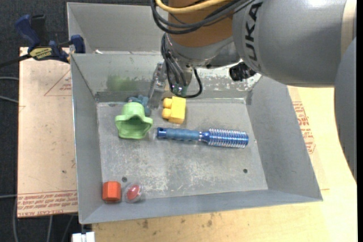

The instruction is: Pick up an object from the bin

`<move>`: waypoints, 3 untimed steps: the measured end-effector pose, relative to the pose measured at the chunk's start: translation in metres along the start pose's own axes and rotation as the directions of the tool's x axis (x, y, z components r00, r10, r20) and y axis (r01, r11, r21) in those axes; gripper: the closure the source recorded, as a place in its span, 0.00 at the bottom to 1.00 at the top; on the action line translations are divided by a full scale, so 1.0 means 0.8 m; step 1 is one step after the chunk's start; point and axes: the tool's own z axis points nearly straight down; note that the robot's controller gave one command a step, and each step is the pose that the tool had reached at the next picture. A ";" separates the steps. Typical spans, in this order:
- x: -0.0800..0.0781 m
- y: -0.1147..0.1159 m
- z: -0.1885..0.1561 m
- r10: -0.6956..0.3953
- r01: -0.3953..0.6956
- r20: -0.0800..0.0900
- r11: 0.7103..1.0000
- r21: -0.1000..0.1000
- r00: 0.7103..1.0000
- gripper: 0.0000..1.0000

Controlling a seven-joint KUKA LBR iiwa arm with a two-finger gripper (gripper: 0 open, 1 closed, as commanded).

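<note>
My gripper (154,90) hangs under the arm's orange cover at the back of the bin floor, its tip right above the far edge of a light green flared cup-like piece (134,122). A small teal bit (139,102) shows at the cup's top, next to the gripper's tip. Just right of the gripper lies a yellow block (173,110). In front of these, a blue brush (203,136) with a ribbed head lies crosswise, handle toward the green piece. Whether anything sits in the gripper is hidden.
A red cube (112,191) and a small reddish ball (133,192) rest together in the front left corner. The bin's sloping walls rise close behind the gripper. The arm covers the back right of the bin.
</note>
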 end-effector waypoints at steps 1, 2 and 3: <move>-0.006 -0.057 0.021 0.050 -0.050 -0.010 0.999 0.010 0.999 1.00; -0.025 -0.006 0.117 0.226 -0.225 -0.012 0.974 0.012 0.974 1.00; -0.049 0.031 0.141 0.307 -0.307 -0.006 0.952 0.008 0.952 1.00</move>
